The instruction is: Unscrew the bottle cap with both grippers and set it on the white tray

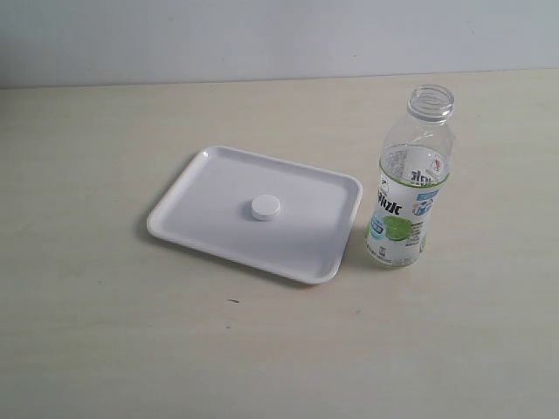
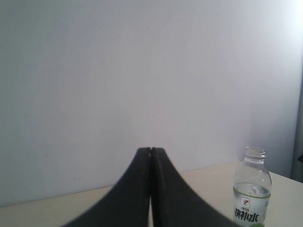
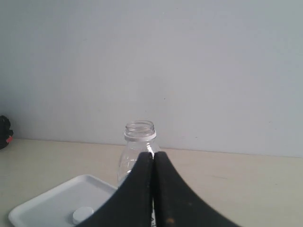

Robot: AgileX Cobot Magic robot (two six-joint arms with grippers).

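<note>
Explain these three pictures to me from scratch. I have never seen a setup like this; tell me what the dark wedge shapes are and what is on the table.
This is a two-armed robot. One picture looks at the table from off the arms; neither arm shows in it. The other two come from cameras on the wrists. The dark wedges are the left gripper and the right gripper, both closed and holding nothing. On the table, the white tray holds the bottle cap near its middle. The bottle stands upright beside the tray, open, without its cap.
</note>
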